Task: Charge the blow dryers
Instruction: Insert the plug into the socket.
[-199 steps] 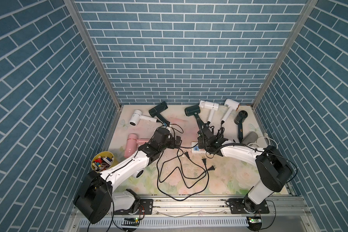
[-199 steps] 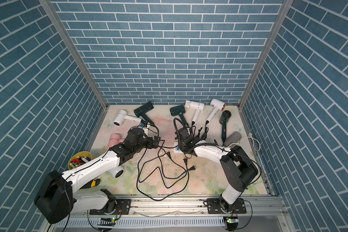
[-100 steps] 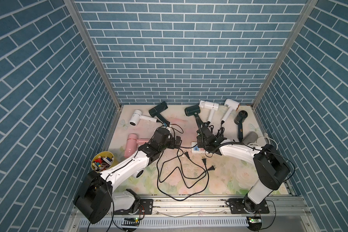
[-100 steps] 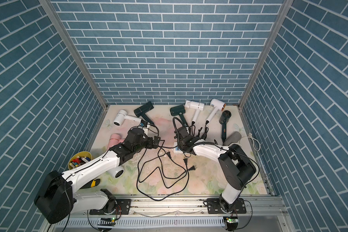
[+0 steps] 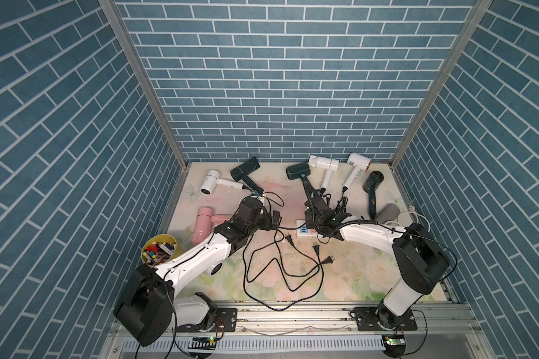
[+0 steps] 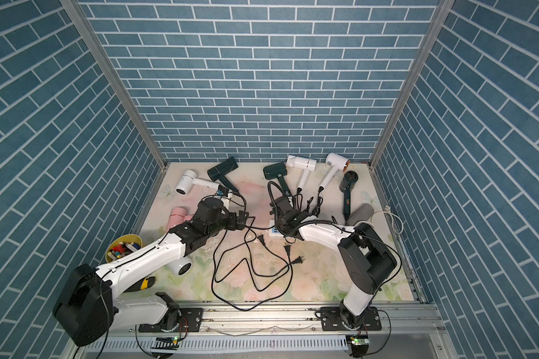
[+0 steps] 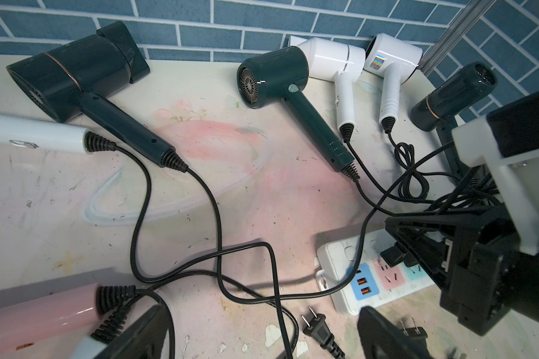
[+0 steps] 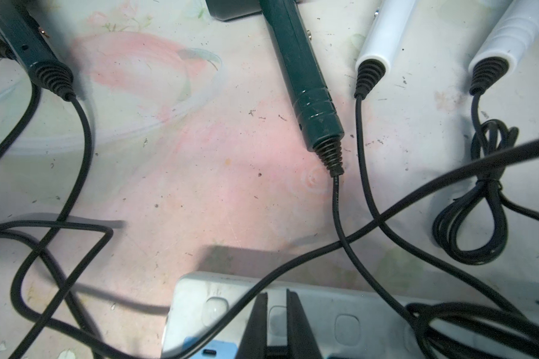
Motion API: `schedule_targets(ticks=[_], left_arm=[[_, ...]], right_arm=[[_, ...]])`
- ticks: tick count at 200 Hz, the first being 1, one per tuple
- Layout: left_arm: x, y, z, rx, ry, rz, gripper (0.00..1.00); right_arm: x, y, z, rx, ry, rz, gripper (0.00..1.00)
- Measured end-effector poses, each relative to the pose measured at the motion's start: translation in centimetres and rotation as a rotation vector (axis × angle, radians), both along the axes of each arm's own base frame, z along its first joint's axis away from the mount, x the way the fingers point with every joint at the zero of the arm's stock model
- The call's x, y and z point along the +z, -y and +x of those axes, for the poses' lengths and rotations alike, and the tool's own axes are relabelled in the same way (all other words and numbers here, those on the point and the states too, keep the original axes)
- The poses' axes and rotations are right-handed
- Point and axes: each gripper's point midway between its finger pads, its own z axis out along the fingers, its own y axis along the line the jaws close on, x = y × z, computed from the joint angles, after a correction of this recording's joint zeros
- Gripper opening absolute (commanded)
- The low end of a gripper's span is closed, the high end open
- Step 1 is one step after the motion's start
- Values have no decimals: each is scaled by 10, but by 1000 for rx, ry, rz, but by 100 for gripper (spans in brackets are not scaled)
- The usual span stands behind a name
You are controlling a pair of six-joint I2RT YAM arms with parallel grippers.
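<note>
While the left claw hung wide open and empty above the bench, the right claw was lowered onto the white power strip with its jaws almost fully closed. In the left wrist view a small dark block showed at its tip, just above the pink socket. I could not tell if this block was a plug, or if the claw held it.

The blow dryers lay on the far part of the bench, close to the back wall. In a top view, a white dryer and a dark green dryer were on the left side. A second dark green dryer was in the middle. Next to it were two white dryers, and a black dryer near the right wall, with a grey cylinder just in front of it. A pink dryer lay beside the left arm, not far from a yellow cup.

Their thin black cords ran toward the middle of the bench and crossed each other there. Three loose plugs lay flat on the bench just in front of the strip.
</note>
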Motion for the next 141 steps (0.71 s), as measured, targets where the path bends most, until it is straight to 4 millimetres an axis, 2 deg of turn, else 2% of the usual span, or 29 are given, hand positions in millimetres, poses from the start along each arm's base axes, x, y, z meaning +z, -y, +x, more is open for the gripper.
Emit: schedule_targets(ticks=[41, 141], left_arm=[[1, 1, 0, -3, 2, -4, 100], [0, 1, 0, -3, 3, -4, 99]], right_arm=[[-5, 5, -2, -10, 1, -16, 0], [-5, 0, -10, 14, 0, -11, 0]])
